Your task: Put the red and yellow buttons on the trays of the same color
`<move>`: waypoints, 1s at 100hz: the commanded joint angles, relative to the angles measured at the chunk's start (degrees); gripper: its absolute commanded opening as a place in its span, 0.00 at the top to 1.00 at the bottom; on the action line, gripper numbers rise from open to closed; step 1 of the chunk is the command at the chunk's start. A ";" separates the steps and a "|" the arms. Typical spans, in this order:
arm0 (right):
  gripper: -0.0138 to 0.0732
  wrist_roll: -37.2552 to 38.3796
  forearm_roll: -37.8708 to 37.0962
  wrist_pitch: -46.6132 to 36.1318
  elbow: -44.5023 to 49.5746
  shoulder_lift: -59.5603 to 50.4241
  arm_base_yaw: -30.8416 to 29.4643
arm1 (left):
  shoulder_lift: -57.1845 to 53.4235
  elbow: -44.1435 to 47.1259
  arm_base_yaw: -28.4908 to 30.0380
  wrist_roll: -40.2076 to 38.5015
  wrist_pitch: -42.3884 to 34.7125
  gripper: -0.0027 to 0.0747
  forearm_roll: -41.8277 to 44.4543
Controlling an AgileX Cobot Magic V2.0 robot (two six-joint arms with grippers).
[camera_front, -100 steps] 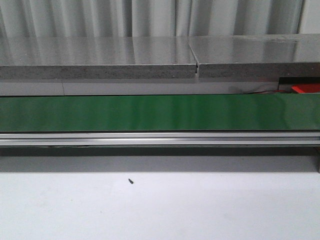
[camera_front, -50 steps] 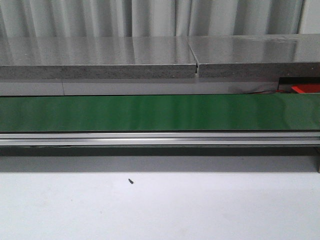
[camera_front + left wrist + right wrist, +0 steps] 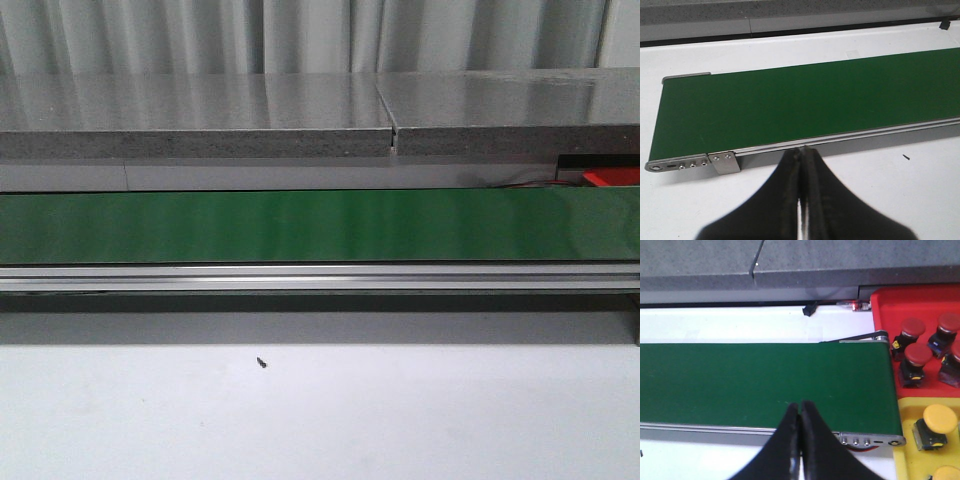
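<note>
Waiting step, by the look of it: green belt bare along its whole visible length, nothing on it to pick. Left gripper poised over the near rail at the belt's left end, jaws pressed together, gripping nothing. Right gripper likewise over the near edge at the belt's right end, jaws clenched and empty.

Red buttons already standing in the red tray, just past the belt's right end; yellow buttons in the yellow tray, right beside it on the nearer side. No loose button anywhere on the white counter, only a small dark speck.

To do this well: best to part the jaws ahead of any arrival, hold directly above the belt's centre line, read the cap colour first, then close on the black body rather than the rounded cap. Probably a job for the right arm, being next to both trays.

Against the earlier front views: no difference at all. Belt equally bare, speck in the same spot, neither arm visible in that view.
</note>
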 commanded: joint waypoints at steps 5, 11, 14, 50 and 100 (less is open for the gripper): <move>0.92 -0.65 -0.99 -3.54 -0.30 -3.82 -0.01 | 0.10 -1.55 -0.40 0.07 -3.81 0.99 -0.63; 0.92 -0.59 -0.99 -3.61 0.96 -5.14 -0.01 | 0.10 -1.55 -0.40 0.07 -3.81 0.99 -0.63; 0.92 -0.52 -0.99 -3.61 1.67 -5.89 -0.01 | 0.10 -1.55 -0.40 0.07 -3.81 0.99 -0.63; 0.92 0.54 -1.05 -4.52 9.83 -12.76 -0.20 | 0.10 -1.55 -0.40 0.07 -3.81 0.99 -0.63; 0.92 3.97 -5.67 -31.49 30.06 -25.79 -4.33 | 0.10 -1.55 -0.40 0.07 -3.81 0.99 -0.63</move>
